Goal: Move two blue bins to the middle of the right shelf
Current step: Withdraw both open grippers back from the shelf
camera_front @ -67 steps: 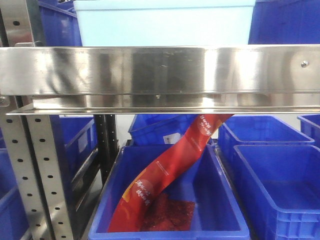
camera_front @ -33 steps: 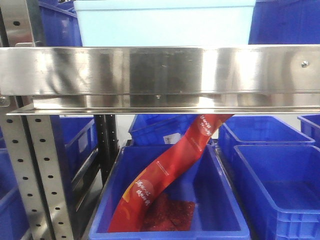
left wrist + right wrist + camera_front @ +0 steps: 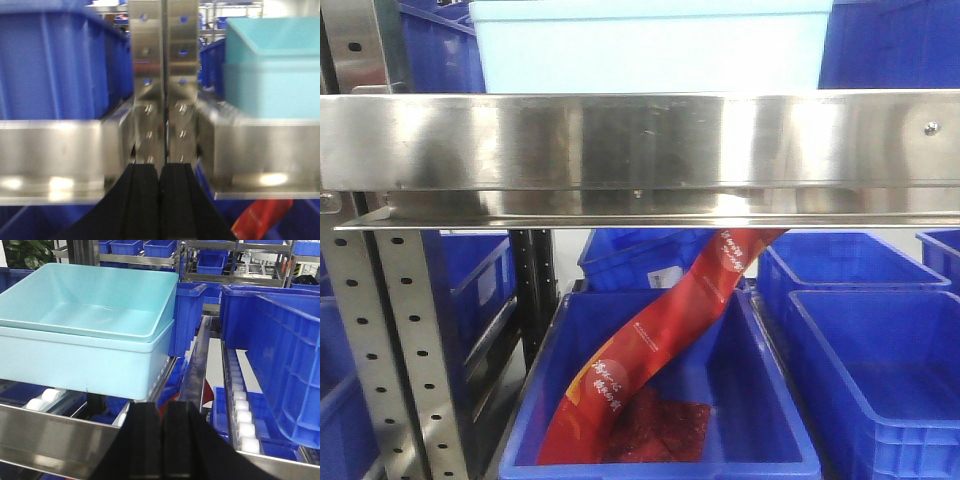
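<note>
Two pale blue bins, nested and rigid, sit on the roller shelf at ten o'clock of the right gripper; likely light but bulky, best gripped at opposite rims. Left gripper faces the steel upright at twelve o'clock. Both pincers are pressed together, holding nothing.

My left gripper, black fingers pressed together, nothing between them, pointing level and forward, my right gripper, fingers likewise closed flat against each other, empty, neither arm visible in my front view.
</note>
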Available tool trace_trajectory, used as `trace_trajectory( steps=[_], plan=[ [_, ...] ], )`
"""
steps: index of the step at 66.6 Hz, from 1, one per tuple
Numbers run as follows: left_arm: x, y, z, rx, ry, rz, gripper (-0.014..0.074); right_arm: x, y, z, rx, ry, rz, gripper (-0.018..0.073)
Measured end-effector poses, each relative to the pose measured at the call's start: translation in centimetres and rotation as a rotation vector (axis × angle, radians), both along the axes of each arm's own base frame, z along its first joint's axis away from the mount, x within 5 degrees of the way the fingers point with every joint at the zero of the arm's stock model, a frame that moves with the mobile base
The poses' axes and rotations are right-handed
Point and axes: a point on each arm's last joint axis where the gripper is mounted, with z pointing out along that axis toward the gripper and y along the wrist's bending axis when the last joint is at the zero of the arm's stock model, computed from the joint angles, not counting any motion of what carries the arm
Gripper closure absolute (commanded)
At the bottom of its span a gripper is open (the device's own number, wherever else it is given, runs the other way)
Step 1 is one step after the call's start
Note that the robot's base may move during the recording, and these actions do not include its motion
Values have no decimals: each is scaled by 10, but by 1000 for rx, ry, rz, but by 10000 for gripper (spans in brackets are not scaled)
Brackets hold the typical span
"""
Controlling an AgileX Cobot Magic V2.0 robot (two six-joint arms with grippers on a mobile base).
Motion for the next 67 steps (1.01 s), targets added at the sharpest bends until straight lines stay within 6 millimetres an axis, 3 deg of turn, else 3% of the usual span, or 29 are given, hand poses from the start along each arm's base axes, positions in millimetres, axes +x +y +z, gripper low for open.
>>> trace_trajectory(
  steps=[11,67],
  plan=[
    [0,0,-10,-17,47,7,707,0,0,0,1,-2,0,718],
    [0,0,-9,-15,42,6,707,0,0,2,-2,-22,0,718]
  ],
)
